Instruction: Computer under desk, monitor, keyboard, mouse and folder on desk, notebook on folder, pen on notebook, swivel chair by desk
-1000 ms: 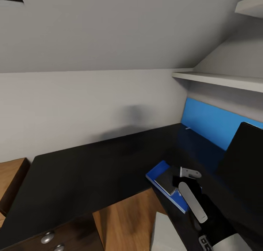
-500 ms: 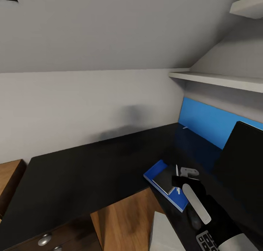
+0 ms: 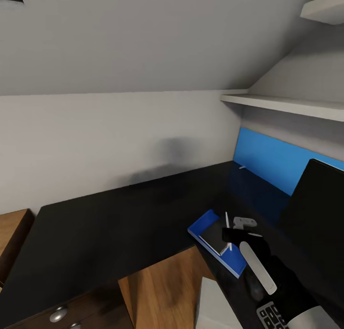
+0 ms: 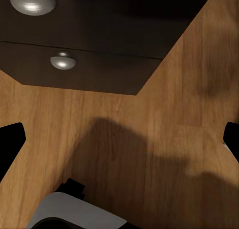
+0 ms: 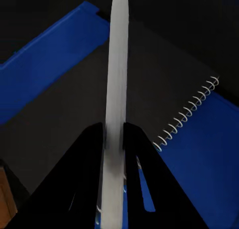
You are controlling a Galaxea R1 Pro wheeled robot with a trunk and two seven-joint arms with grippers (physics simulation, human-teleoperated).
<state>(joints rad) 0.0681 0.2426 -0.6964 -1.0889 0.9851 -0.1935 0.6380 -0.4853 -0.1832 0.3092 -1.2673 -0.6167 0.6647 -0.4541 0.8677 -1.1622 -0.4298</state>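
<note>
White pen: my right gripper (image 5: 113, 139) pinches the pen (image 5: 115, 74) between its two black fingers (image 5: 89, 154), the shaft running out past the fingertips over the grey cover below
Black keyboard: a corner of the keyboard (image 3: 272, 317) shows at my nearest edge of the desk, beside my right forearm
Left gripper: my left gripper (image 4: 119, 139) hangs spread wide above the wooden floor (image 4: 149, 139), holding nothing, with two silver drawer knobs (image 4: 62, 62) on a dark drawer front ahead of it
Right gripper from the head view: the right gripper (image 3: 234, 233) sits just over the notebook, the pen (image 3: 227, 224) a thin white sliver at its tip
What has just changed: over the last second my right hand has crept forward and a little leftward across the stack, and the pen has come into plain sight above the notebook; the head camera also swung slightly
Grey notebook: the spiral notebook (image 3: 215, 237) lies flat on the blue folder (image 3: 203, 226), which rests on the black desk (image 3: 119, 219) near its inner corner
What that means: I judge the folder and notebook steps done, and the pen is now lined up to be lowered and let go on the cover
Monitor: the dark monitor (image 3: 315, 204) stands on the desk to the right, beyond the stack
Farthest: a blue back panel (image 3: 272, 159), a white shelf (image 3: 286, 104) and the sloped grey wall
</note>
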